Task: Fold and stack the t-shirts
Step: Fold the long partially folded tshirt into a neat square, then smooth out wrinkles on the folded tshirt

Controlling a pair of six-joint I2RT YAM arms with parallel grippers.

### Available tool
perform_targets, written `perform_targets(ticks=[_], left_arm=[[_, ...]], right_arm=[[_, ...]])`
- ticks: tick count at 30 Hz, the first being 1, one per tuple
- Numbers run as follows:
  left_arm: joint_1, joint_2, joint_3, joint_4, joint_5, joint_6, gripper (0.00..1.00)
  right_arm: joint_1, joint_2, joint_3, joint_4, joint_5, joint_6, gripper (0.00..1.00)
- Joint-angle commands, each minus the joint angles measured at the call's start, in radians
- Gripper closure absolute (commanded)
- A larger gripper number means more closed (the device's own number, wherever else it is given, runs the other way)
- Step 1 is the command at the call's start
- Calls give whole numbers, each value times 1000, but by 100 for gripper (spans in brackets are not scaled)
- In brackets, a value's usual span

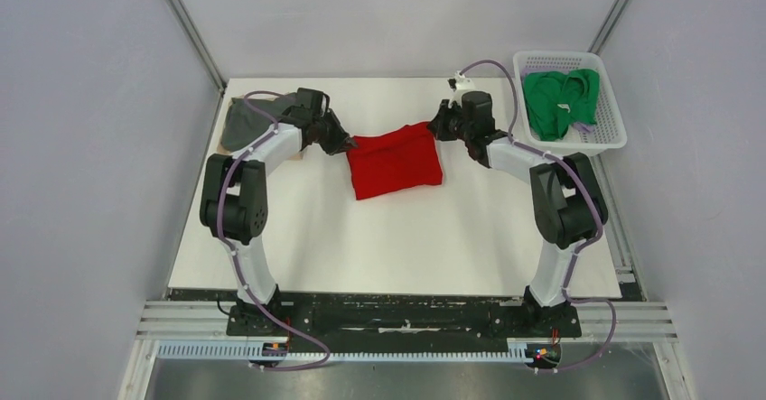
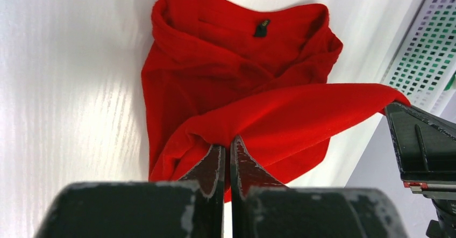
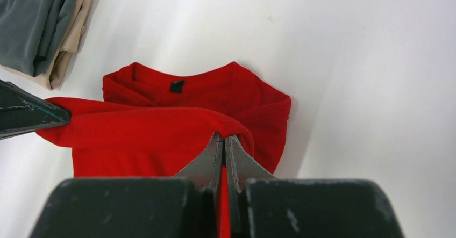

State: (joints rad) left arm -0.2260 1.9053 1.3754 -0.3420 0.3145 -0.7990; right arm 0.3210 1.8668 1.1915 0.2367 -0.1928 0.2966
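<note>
One basket holds green t-shirt; red t-shirt pinched.

free: near half of table | obstacles: basket far right, grey shirt stack far left

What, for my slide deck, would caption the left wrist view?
Left arm's fingers pinch a raised fold of the red t-shirt above the white table.
</note>
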Motion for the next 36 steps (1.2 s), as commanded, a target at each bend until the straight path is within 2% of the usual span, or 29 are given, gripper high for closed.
perform_targets(ticks=[1, 3, 5, 6, 7, 10, 11, 14, 19, 23, 29, 33, 36], left_arm=[[20, 24, 36, 6, -50, 28, 98], [22, 41, 43, 9, -50, 27, 94], [25, 65, 64, 3, -50, 29, 82], [27, 73, 72, 2, -52, 27, 74], [29, 78, 82, 1, -54, 23, 61], [34, 59, 114, 1, -47, 18, 13], [34, 37, 119, 1, -40, 22, 1], [33, -35, 103, -2, -44, 29, 0], [10, -141, 1, 40, -25, 21, 0], [-38, -120, -10, 67, 8, 15, 0], [-62, 18, 102, 101, 27, 8, 0], [-62, 180, 309, -25, -11, 62, 0], [-58, 269, 410, -73, -37, 67, 0]], right_arm=[[-11, 53, 82, 90, -32, 1, 100], [-11, 72, 91, 103, -37, 5, 100], [-14, 94, 101, 119, -38, 10, 92], [-16, 109, 109, 122, -41, 11, 81], [-17, 120, 126, 117, -43, 13, 64], [-20, 138, 192, 49, -66, -8, 26], [-20, 135, 208, 7, -75, -22, 3], [-20, 81, 170, -25, -90, -40, 2], [-19, -57, -15, 64, -224, -13, 2], [-1, -84, -87, 123, -323, 36, 2], [21, 4, -40, 106, -339, 47, 2], [21, 99, 62, 63, -358, 26, 2], [20, 186, 161, 34, -357, 19, 2]])
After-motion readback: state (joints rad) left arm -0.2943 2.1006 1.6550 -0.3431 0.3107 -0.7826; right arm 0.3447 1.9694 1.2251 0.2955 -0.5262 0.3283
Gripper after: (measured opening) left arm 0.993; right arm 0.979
